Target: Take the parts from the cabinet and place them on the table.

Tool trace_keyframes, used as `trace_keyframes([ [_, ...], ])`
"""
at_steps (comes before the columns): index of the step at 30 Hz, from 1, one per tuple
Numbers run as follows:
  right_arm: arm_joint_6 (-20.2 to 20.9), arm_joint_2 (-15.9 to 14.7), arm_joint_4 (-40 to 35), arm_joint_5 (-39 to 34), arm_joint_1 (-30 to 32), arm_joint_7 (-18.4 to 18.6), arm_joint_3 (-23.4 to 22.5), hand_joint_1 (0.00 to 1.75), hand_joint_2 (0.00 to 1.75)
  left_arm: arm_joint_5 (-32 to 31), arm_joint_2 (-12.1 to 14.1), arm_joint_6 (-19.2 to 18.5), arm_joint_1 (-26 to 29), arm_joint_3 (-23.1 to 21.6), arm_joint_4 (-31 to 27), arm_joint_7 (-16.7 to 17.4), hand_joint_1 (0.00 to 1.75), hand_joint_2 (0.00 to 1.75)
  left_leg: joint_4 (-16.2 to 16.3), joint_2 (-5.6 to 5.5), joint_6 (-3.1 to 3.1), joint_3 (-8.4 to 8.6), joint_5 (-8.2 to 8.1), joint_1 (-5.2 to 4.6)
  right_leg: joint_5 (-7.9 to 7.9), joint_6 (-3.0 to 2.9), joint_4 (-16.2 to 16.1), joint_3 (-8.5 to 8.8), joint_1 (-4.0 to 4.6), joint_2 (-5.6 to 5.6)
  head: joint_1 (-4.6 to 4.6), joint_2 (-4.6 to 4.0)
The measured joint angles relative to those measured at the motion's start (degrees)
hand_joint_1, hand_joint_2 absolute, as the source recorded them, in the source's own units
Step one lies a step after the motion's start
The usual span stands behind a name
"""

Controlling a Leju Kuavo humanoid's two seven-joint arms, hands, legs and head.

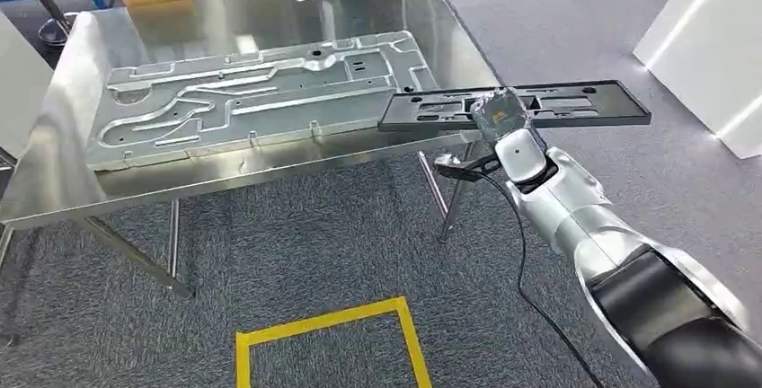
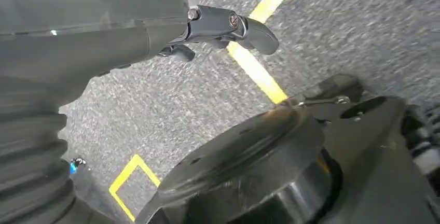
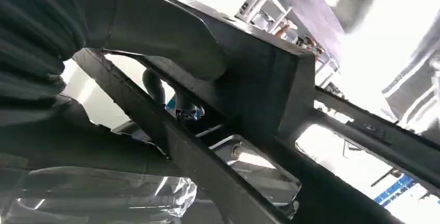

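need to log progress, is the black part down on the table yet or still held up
Held up. The right hand grips the black part near its middle; one end overlaps the table corner, the rest hangs past the edge over carpet.

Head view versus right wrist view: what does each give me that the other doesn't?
Head view alone: the steel table, the large silver panel lying on it, the yellow floor marking, and the black part's whole length reaching over the table's near right corner. Right wrist view alone: the thumb pressed against the part's frame. Both: the right hand gripping the black part.
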Motion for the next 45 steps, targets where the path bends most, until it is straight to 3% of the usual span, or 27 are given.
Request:
trace_keyframes([
  [1, 0.0, 0.0, 0.2, 0.0, -0.1, 0.0, 0.0, 1.75, 1.75, 0.0, 0.0, 0.0, -0.1, 0.0, 0.0, 0.0, 0.00, 1.75, 0.1, 0.11, -0.34, 0.66, -0.57, 0.12, -2.08, -0.34, 0.2, -0.04, 0.57, 0.19, -0.44, 0.00],
  [2, -0.1, 0.0, 0.1, 0.0, -0.2, -0.1, 0.1, 1.75, 1.75, 0.0, 0.0, 0.0, -0.5, 0.1, 0.0, 0.0, 0.00, 1.75, -0.7, 0.30, -0.82, 0.46, -0.90, 0.17, -2.72, -1.05, 0.2, 0.06, 0.93, 0.54, -0.57, 0.00],
  [3, 0.0, -0.1, 0.1, 0.0, 0.0, -0.1, 0.1, 1.75, 1.75, 0.0, 0.0, 0.0, -0.5, 0.2, 0.0, 0.0, 0.00, 1.75, -1.4, 0.38, -1.16, 2.15, -0.84, 0.15, -3.28, -1.58, -0.2, 0.34, 1.07, 0.75, -0.52, 0.00],
  [5, 0.0, -0.3, 0.1, 0.0, 0.1, -0.1, 0.1, 1.75, 1.75, 0.0, 0.1, 0.0, -0.7, 0.2, 0.0, -0.2, 0.00, 1.75, 0.3, 0.20, -1.78, 2.10, 0.29, 0.06, -4.73, -2.65, -0.2, 2.32, 0.58, 0.61, -0.59, 0.00],
  [7, 0.0, -0.5, 0.4, 0.0, 0.5, 0.0, 0.2, 1.75, 1.75, -0.1, 0.1, 0.1, -0.7, 0.2, 0.0, -0.3, 0.00, 1.75, 9.5, 0.09, -1.61, -2.86, 3.13, 0.24, -6.31, -3.34, -1.0, 4.74, 0.71, 0.61, -0.87, 0.00],
  [8, -0.1, -0.5, 0.6, 0.0, 1.1, 0.0, 0.4, 1.75, 1.75, -0.1, 0.1, 0.1, -0.6, 0.2, 0.0, -0.3, 0.00, 1.75, 14.1, 0.09, -1.55, -6.26, 2.21, 0.26, -7.20, -3.44, -1.5, 6.15, 0.83, 0.63, -0.76, 0.00],
  [9, -0.1, -0.5, 0.8, 0.0, 1.9, 0.0, 0.6, 1.75, 1.75, 0.0, 0.1, 0.1, -0.4, 0.2, 0.0, -0.3, 0.00, 1.75, 17.2, 0.08, -1.59, -9.40, -0.65, 0.20, -8.24, -3.46, -2.0, 7.85, 0.92, 0.72, -0.87, 0.00],
  [11, -0.1, -0.5, 1.1, 0.0, 2.8, 0.0, 0.8, 1.75, 1.75, 0.0, 0.2, 0.1, -0.6, 0.3, 0.0, -0.3, 0.00, 1.75, 17.8, 0.03, -1.73, -13.41, -7.06, 0.18, -10.13, -3.50, -2.8, 11.03, 1.06, 0.83, -0.83, 0.00],
  [12, -0.1, -0.4, 1.3, 0.0, 2.9, 0.0, 0.8, 1.75, 1.75, 0.0, 0.2, 0.1, -0.6, 0.3, 0.0, -0.3, 0.00, 1.75, 16.1, 0.00, -1.80, -14.76, -8.94, 0.17, -11.30, -3.49, -2.9, 12.73, 1.09, 0.94, -0.83, 0.00],
  [13, -0.1, -0.3, 1.3, 0.0, 2.9, 0.1, 0.8, 1.75, 1.75, 0.1, 0.2, 0.0, -0.6, 0.4, 0.0, -0.3, 0.00, 1.75, 13.4, -0.05, -1.62, -15.53, -8.23, 0.16, -12.37, -3.45, -3.0, 14.38, 1.15, 0.97, -0.87, 0.00],
  [14, 0.0, -0.2, 1.4, 0.0, 2.9, 0.2, 0.9, 1.75, 1.75, 0.3, 0.2, -0.1, -0.5, 0.4, 0.0, -0.3, 0.00, 1.75, 9.6, -0.18, -1.16, -16.04, -3.73, 0.10, -13.50, -3.35, -2.9, 16.28, 1.32, 1.01, -0.85, 0.00],
  [15, 0.0, -0.2, 1.5, 0.0, 3.1, 0.2, 1.0, 1.75, 1.75, 0.6, 0.4, -0.2, -0.2, 0.5, 0.0, -0.3, 0.00, 1.75, 4.9, -0.59, -0.41, -16.37, 6.21, -0.20, -15.05, -3.22, -3.0, 17.60, 1.33, 1.10, -0.81, 0.00],
  [16, -0.1, -0.2, 2.1, 0.0, 3.4, 0.3, 1.5, 1.75, 1.75, 1.0, 0.5, -0.2, 0.0, 0.6, 0.0, -0.3, 0.00, 1.75, 0.6, -0.87, -0.21, -17.77, 15.95, -0.91, -16.38, -2.95, -1.7, 18.85, 1.62, 1.28, -0.91, 0.00],
  [17, -0.4, 0.1, 2.1, -0.2, 3.2, 0.6, 1.8, 1.75, 1.75, 1.2, 0.5, -0.4, 0.0, 0.7, 0.0, -0.3, 0.00, 1.75, 2.3, -0.81, 0.10, -17.09, 16.20, -0.64, -17.25, -2.43, -0.7, 18.58, 1.55, 1.97, -0.85, 0.00],
  [18, -0.7, 0.3, 2.0, -0.8, 3.1, 0.8, 1.8, 1.75, 1.75, 1.3, 0.5, -0.4, -0.3, 0.7, 0.0, -0.4, 0.00, 1.75, 2.8, -1.17, -0.26, -17.36, 15.24, -1.08, -18.87, -2.12, -0.9, 19.22, 1.42, 1.98, -0.15, -0.02],
  [19, -1.3, 0.2, 1.8, -1.6, 2.6, 1.4, 1.7, 1.75, 1.75, 1.3, 0.5, -0.4, -0.7, 0.7, 0.0, -0.3, 0.00, 1.75, 3.7, -1.19, 0.06, -17.59, 14.40, -1.64, -19.47, -1.54, -1.0, 19.30, 1.00, 2.08, -0.63, -0.02],
  [21, -3.0, 1.4, 0.8, -3.8, 2.0, 2.1, 0.5, 1.75, 1.75, 1.0, 0.5, -0.4, -1.1, 0.7, 0.0, 0.0, 0.00, 1.75, 3.3, -0.94, 0.63, -16.85, 13.42, -1.05, -20.75, -1.05, -0.6, 19.54, 0.59, 1.85, -0.92, 0.00],
  [22, -4.0, 2.5, 0.3, -5.2, 1.6, 1.7, -0.8, 1.75, 1.75, 0.8, 0.4, -0.3, -1.1, 0.7, 0.0, 0.2, 0.00, 1.75, 3.3, -0.80, 0.96, -16.38, 12.85, -0.95, -21.62, -0.86, 2.1, 18.11, 0.75, 1.21, -0.56, 0.00],
  [24, -3.6, 5.6, 0.0, -6.0, 0.7, 1.1, -2.5, 1.75, 1.75, 0.5, 0.4, -0.3, -1.1, 0.5, 0.0, 0.5, 0.00, 1.75, 3.2, -0.37, 1.12, -15.46, 11.65, -0.92, -24.71, -0.29, 12.3, 11.38, 0.66, 1.01, -0.54, 0.00],
  [25, -3.0, 6.8, -0.2, -6.1, 0.8, 0.8, -2.7, 1.75, 1.75, 0.3, 0.3, -0.3, -1.2, 0.3, 0.0, 0.5, 0.00, 1.75, 3.2, -0.33, 1.11, -14.87, 11.03, -0.91, -25.26, -0.04, 16.8, 7.85, 0.60, 0.95, -0.54, 0.00],
  [26, -2.2, 8.3, -0.3, -6.1, 0.9, 0.4, -2.9, 1.75, 1.75, -0.1, 0.3, -0.2, -1.1, 0.1, 0.0, 0.5, 0.00, 1.75, 3.2, -0.36, 1.02, -14.23, 10.45, -0.89, -24.42, 0.06, 18.9, 5.30, 0.58, 0.92, -0.54, 0.00],
  [27, -1.6, 9.5, -0.3, -6.1, 1.1, 0.0, -3.1, 1.75, 1.75, -0.2, 0.3, -0.1, -1.1, -0.1, 0.0, 0.3, 0.00, 1.75, 3.2, -0.57, 0.93, -13.61, 9.92, -0.85, -21.91, -0.04, 18.2, 3.89, 0.61, 0.92, -0.52, 0.00],
  [30, -0.6, 13.1, -0.7, -7.1, 0.9, -1.0, -3.8, 1.75, 1.75, -0.4, -0.2, 0.0, -1.1, -0.4, 0.0, -0.1, 0.00, 1.75, 3.2, -1.19, 0.61, -11.70, 8.41, -0.83, -9.06, -1.78, 4.2, 5.10, 1.52, 0.91, -0.52, 0.00],
  [31, -0.1, 14.5, -0.7, -8.0, 1.0, -2.3, -4.0, 1.75, 1.75, -0.6, -0.4, 0.0, -0.9, -0.5, -0.1, -0.2, 0.00, 1.75, 2.9, -1.27, 0.35, -11.52, 8.25, -0.55, -9.18, -2.69, 3.6, 5.39, 1.88, 0.90, -0.81, 0.00],
  [33, 0.8, 17.3, -0.7, -9.0, 1.5, -4.3, -4.3, 1.75, 1.75, -0.9, -0.6, 0.0, -1.0, -0.8, -0.1, -0.2, 0.00, 1.75, 3.0, -1.48, -0.23, -11.33, 8.04, -0.27, -8.40, -3.16, 2.7, 5.84, 2.32, 0.94, -0.87, 0.00],
  [38, 2.2, 23.1, -2.1, -10.9, 2.9, -5.3, -4.2, 1.75, 1.75, -1.3, -0.3, 0.0, -1.5, -1.5, -0.1, -0.2, 0.00, 1.75, 3.0, -1.16, -0.65, -11.42, 7.45, -0.64, -10.84, -3.31, 1.4, 6.68, 1.84, 1.01, -0.91, 0.00],
  [45, 2.5, 24.9, -2.2, -12.5, 3.1, -6.3, -4.2, 1.75, 1.75, -1.3, -0.2, 0.0, -1.5, -1.7, -0.1, -0.1, 0.00, 1.75, 2.8, -1.11, -0.70, -11.11, 7.45, -0.65, -10.74, -3.41, 1.5, 6.91, 1.87, 0.99, -0.98, 0.00],
])
